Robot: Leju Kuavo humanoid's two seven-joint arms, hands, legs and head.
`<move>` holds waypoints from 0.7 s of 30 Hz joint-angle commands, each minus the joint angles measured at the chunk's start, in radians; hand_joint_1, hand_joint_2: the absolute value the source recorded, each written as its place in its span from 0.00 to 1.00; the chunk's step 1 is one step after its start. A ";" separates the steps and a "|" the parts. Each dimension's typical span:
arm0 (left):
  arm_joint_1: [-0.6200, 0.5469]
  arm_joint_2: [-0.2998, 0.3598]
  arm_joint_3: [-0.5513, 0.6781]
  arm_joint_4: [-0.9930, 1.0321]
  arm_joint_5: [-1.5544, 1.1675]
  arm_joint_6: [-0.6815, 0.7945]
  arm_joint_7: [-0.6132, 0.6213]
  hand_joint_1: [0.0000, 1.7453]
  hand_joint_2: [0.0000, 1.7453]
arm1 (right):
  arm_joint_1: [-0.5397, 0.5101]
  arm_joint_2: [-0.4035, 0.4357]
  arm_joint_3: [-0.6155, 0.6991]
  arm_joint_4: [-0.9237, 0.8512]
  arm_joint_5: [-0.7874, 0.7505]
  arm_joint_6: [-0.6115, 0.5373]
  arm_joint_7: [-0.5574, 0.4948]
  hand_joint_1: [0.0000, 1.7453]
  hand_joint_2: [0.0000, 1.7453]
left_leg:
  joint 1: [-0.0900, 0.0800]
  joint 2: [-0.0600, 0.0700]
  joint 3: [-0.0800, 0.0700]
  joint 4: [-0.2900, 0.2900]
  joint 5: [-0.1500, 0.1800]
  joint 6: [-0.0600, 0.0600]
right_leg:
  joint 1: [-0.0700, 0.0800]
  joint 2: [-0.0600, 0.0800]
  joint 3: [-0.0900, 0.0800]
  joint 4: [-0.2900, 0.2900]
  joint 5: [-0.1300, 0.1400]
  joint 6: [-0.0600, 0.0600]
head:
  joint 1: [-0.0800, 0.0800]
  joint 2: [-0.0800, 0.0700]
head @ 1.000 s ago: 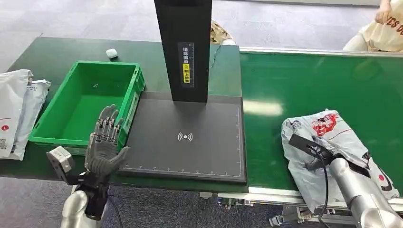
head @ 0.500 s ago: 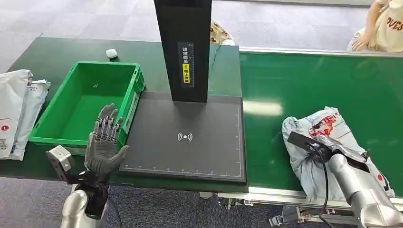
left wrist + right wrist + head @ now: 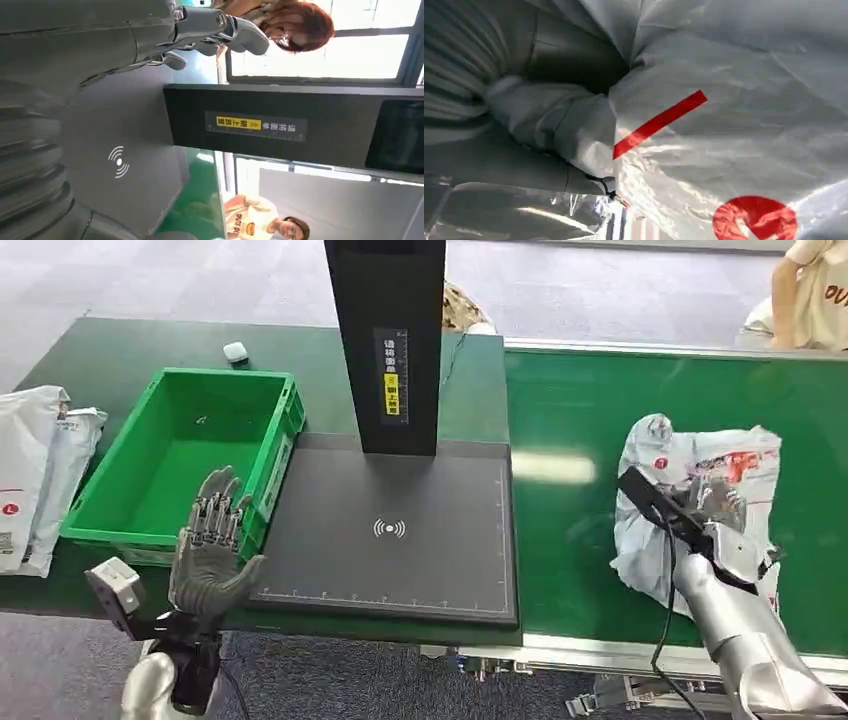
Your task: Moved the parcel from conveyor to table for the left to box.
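Gripping a crumpled grey parcel (image 3: 700, 495) above the green conveyor (image 3: 580, 420), the robot's right hand (image 3: 715, 515) has its fingers sunk into the plastic, well right of the black scanner pad (image 3: 400, 530). The left hand (image 3: 210, 545) hangs unclenched and empty at the pad's left front corner, beside the green crate (image 3: 180, 450). A good transfer would lift the slack bag high enough to cross the pad's raised right edge, steering in front of the black post (image 3: 385, 340), where open room lies.
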 commanded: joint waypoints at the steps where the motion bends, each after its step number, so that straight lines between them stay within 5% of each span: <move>1: -0.014 0.010 -0.001 0.015 0.006 0.007 0.002 0.00 1.00 | 0.059 0.056 -0.171 -0.202 -0.033 -0.099 -0.108 1.00 1.00 | 0.000 0.001 0.004 -0.002 -0.001 -0.001 | 0.000 0.001 0.004 -0.002 -0.001 -0.001 | 0.000 0.000; 10: -0.014 0.012 0.000 0.017 0.007 0.008 0.001 0.00 1.00 | 0.059 0.058 -0.171 -0.200 -0.033 -0.100 -0.111 1.00 1.00 | 0.000 0.002 0.003 -0.002 -0.001 -0.001 | 0.000 0.002 0.003 -0.001 0.000 -0.001 | 0.000 0.000; 14: -0.038 0.018 -0.023 0.057 0.010 0.010 -0.017 0.00 1.00 | 0.098 0.063 -0.257 -0.289 -0.068 -0.310 -0.259 1.00 1.00 | 0.000 0.001 0.004 -0.002 -0.001 -0.001 | 0.000 0.001 0.004 -0.002 -0.001 -0.001 | 0.000 0.000; 16: -0.051 0.019 -0.028 0.075 0.011 0.011 -0.023 0.00 1.00 | 0.128 0.068 -0.296 -0.380 -0.100 -0.341 -0.308 1.00 1.00 | 0.000 0.000 0.004 -0.002 -0.001 -0.001 | 0.000 0.000 0.003 -0.002 -0.001 -0.001 | 0.000 0.000; 19: -0.078 0.021 -0.042 0.115 0.011 0.009 -0.035 0.00 1.00 | 0.179 0.148 -0.438 -0.596 -0.189 -0.341 -0.530 1.00 1.00 | 0.000 0.000 0.006 -0.003 -0.002 -0.001 | 0.000 0.000 0.006 -0.002 -0.002 -0.002 | 0.000 0.000; 21: -0.095 0.026 -0.051 0.142 0.012 0.004 -0.047 0.00 1.00 | 0.193 0.139 -0.359 -0.699 -0.311 -0.324 -0.621 1.00 1.00 | -0.001 0.002 0.004 -0.003 -0.001 -0.001 | -0.001 0.002 0.003 -0.001 -0.001 -0.002 | 0.000 0.000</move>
